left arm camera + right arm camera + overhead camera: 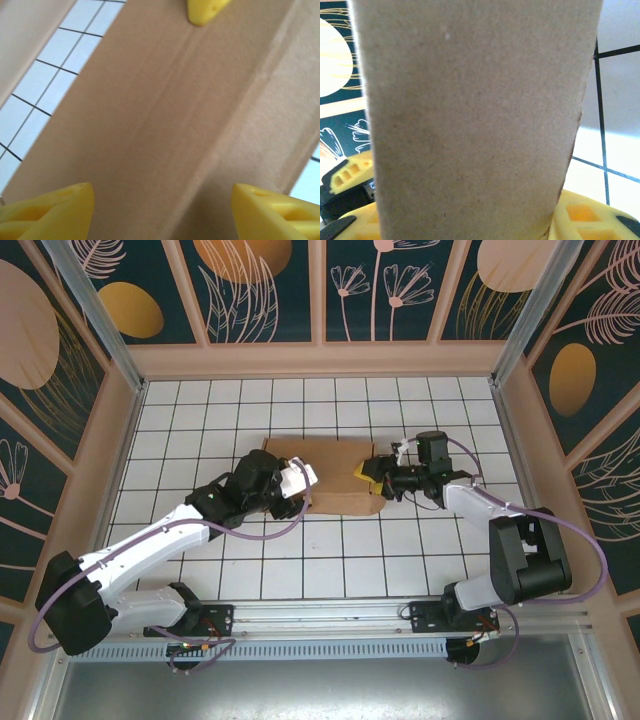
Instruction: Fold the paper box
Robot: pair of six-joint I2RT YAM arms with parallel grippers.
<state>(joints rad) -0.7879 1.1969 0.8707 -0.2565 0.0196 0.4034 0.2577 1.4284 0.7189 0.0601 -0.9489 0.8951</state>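
On the white tiled bench [200, 410], walled in by dark floral panels, the paper box [325, 465] lies near the middle as a long, low brown shape, worked on from both ends by two robot arms. The job looks partway through. Lengthwise creases run along the cardboard and one long panel appears to tilt up from the base, but no closed box stands yet. The end flaps and final tucks seem left to do. As a container it holds nothing that can be seen; its inside is a bare run of cardboard. The left gripper [298, 480] hovers over the box's left half with its yellow fingers spread wide, nothing pinched between them. The right gripper [372, 477] meets the box's right end, where a brown flap stands between its fingers [350, 176], which appear to clamp it from either side.
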